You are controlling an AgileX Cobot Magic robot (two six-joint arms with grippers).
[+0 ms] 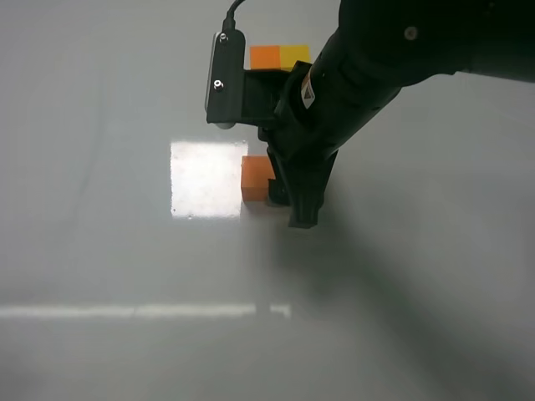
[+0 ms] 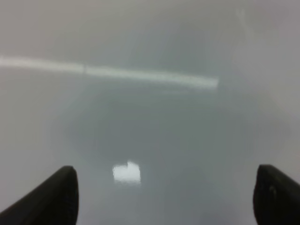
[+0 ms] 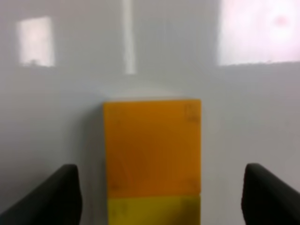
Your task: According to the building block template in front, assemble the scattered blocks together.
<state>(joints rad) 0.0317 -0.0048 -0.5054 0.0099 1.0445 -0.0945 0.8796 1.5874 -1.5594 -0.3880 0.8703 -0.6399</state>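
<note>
The building block template [image 1: 280, 57], an orange-and-yellow bar, lies at the far edge of the table, partly behind my right arm. The loose orange cube [image 1: 255, 180] sits mid-table. In the right wrist view the orange cube [image 3: 152, 147] touches the yellow cube [image 3: 152, 211] in one line. My right gripper [image 1: 288, 205] points down right beside them, and its open fingers [image 3: 51, 197] stand wide apart on either side of the pair [image 3: 160, 168]. The yellow cube is hidden behind this gripper in the high view. My left gripper [image 2: 164, 171] is open over bare table.
The grey table [image 1: 100, 251] shows a bright square reflection [image 1: 205, 178] just left of the orange cube and a light streak [image 1: 134, 312] nearer the front. My right arm [image 1: 401, 50] fills the upper right of the high view.
</note>
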